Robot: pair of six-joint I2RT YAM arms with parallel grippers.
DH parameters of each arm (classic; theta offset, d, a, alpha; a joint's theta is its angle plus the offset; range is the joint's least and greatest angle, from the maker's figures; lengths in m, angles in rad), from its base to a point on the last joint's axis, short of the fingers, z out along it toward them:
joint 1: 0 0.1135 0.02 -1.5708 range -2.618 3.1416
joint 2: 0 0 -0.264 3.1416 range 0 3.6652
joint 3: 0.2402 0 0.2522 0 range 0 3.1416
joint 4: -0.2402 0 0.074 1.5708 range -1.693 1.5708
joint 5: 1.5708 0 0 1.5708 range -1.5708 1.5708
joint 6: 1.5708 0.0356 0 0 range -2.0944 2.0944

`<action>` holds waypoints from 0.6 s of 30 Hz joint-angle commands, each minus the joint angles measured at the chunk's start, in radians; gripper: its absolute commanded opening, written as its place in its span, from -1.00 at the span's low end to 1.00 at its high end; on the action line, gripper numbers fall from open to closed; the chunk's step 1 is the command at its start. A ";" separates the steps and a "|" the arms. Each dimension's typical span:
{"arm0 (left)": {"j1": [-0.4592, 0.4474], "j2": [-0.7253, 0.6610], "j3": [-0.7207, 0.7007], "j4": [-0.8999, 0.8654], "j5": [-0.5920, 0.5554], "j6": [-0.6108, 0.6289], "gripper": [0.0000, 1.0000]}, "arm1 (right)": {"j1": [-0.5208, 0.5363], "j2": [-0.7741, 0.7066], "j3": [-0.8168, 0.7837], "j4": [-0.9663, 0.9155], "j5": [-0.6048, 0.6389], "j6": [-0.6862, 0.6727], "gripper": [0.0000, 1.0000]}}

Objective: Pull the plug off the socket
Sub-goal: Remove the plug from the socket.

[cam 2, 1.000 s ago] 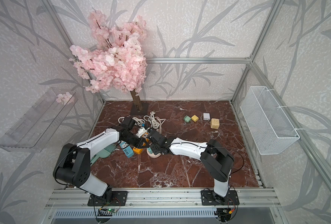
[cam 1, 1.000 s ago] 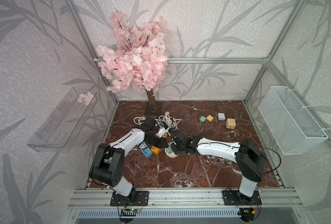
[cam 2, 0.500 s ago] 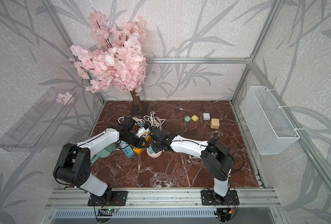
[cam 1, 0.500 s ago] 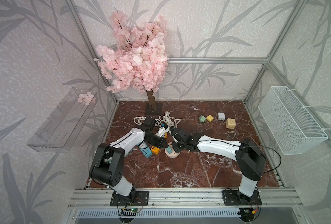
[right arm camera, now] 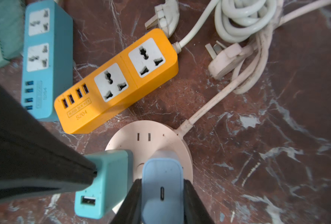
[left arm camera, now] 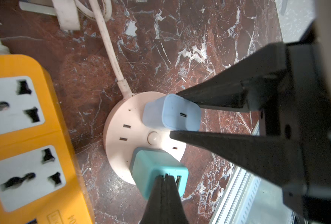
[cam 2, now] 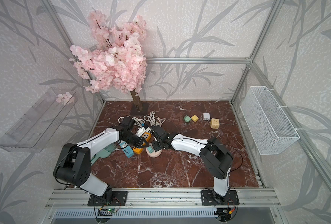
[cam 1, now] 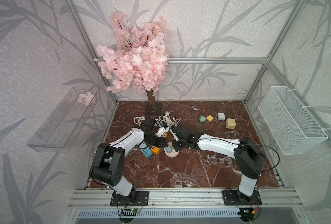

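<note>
On the round socket (left arm camera: 122,120): light-blue plug (right arm camera: 161,170) gripped, not yet out

At left, the left gripper (left arm camera: 165,177), fully closed and empty, presses its tip on the teal charger (left arm camera: 151,168). Further right, the right gripper (right arm camera: 161,184) has shifted its wrist slightly since a second ago. It clamps the light-blue plug, which seems still seated.

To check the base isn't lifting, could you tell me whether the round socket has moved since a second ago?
No. The round socket lies in the same spot beside the orange power strip.
</note>
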 commanded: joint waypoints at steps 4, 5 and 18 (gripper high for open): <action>0.003 0.049 -0.023 -0.070 -0.123 0.012 -1.00 | -0.030 -0.037 0.000 0.101 -0.133 0.062 -1.00; 0.003 0.049 -0.023 -0.071 -0.122 0.011 -1.00 | -0.020 -0.035 0.010 0.075 -0.101 0.043 -1.00; 0.003 0.050 -0.023 -0.070 -0.120 0.011 -1.00 | 0.101 -0.018 0.076 -0.080 0.270 -0.127 -1.00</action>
